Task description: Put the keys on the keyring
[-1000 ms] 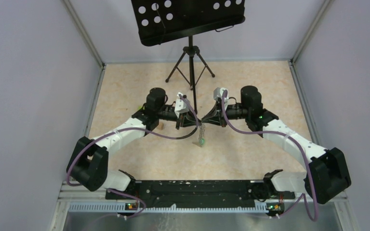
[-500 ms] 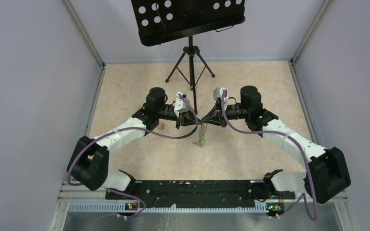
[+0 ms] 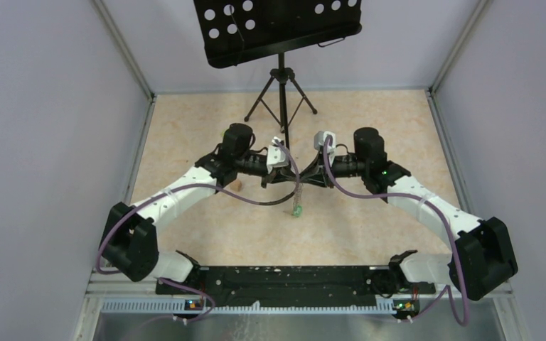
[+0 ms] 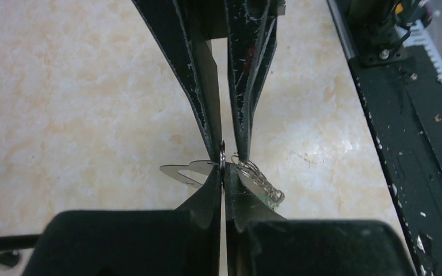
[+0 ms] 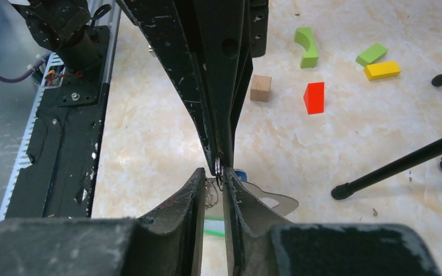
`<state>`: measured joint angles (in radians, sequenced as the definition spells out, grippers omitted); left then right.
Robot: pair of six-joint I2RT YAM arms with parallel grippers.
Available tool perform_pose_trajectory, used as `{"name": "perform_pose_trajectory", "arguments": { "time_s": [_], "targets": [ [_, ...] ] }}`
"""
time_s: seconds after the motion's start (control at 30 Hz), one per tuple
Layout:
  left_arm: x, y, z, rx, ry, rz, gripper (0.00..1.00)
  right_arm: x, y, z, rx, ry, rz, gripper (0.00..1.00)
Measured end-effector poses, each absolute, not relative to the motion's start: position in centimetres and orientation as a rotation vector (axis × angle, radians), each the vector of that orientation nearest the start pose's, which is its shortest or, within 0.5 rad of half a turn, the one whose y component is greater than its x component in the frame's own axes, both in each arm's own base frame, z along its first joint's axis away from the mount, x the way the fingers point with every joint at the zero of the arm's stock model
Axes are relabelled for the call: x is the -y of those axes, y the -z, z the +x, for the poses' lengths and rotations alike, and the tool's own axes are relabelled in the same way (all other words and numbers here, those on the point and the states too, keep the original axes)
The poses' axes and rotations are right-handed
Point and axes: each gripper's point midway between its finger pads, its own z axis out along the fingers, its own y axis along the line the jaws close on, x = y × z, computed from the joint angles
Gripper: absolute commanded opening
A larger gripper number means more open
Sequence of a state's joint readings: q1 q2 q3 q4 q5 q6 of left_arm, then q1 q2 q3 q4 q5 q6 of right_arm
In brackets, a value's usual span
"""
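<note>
Both arms reach forward and bend inward toward each other, the left arm (image 3: pixel 185 192) from the left, the right arm (image 3: pixel 419 202) from the right, with their wrists roughly level and facing one another. The two claws meet tip to tip. The left claw (image 4: pixel 223 178) is closed tight, while the right claw (image 5: pixel 214 175) has its jaws a little apart.

white arm links (image 3: pixel 178 193), black joints (image 3: pixel 131 245), purple cables (image 3: pixel 359 193), scuffed black claw fingers (image 4: pixel 193 75), small green light (image 3: pixel 384 172)
</note>
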<state>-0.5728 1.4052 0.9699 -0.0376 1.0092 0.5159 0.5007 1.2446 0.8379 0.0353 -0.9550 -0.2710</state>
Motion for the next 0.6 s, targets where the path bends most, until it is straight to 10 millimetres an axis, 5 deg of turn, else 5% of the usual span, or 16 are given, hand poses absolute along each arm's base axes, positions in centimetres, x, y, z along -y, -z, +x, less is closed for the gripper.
{"name": "perform_pose_trajectory", "arguments": {
  "time_s": [0.2, 0.6],
  "targets": [
    [31.7, -21.4, 24.1, -1.343, 0.902, 1.589, 0.00, -28.2, -21.4, 23.5, -1.437, -1.045, -1.289, 0.35],
    [31.6, -21.9, 22.5, -1.417, 0.756, 1.725, 0.00, -28.2, -21.8, 23.1, -1.430, -1.060, -1.290, 0.35]
  ]
}}
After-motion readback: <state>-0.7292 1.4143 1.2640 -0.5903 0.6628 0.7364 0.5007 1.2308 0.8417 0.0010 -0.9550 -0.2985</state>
